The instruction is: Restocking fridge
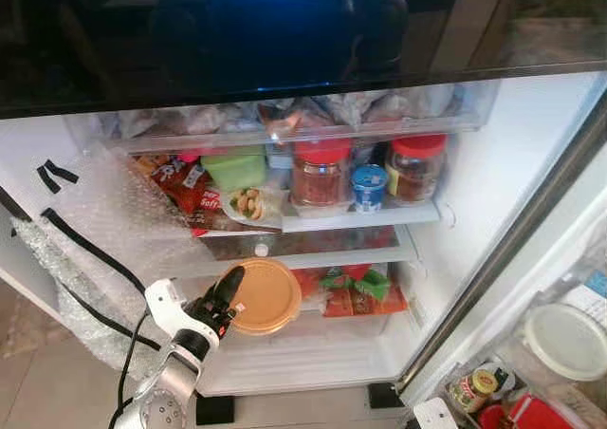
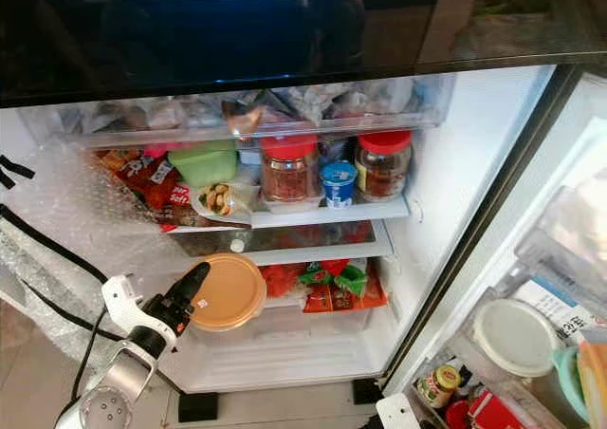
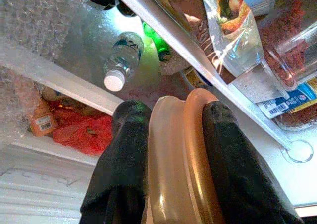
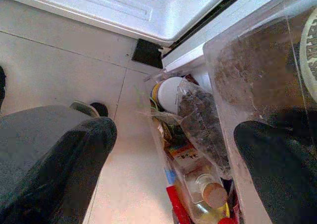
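Open fridge [image 1: 493,192], shelves stocked: red-lidded jars [image 1: 321,173], green tub [image 1: 235,168], packets. Tan round container [image 1: 264,296] sits at the lower shelf front, lid tilted toward the camera. Left gripper [image 1: 230,291] clamps its rim edge-on, one finger each side. Right gripper [image 4: 173,149] spread wide, holding nothing, beside the door bins.

red snack packet [image 1: 187,184], white lettering, possibly "Soft", otherwise unreadable

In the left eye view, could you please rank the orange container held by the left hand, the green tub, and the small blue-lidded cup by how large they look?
1. Orange container, gripped by the left hand; it sits nearer the camera, which may exaggerate its size.
2. Green tub.
3. Blue-lidded cup, clearly the smallest.
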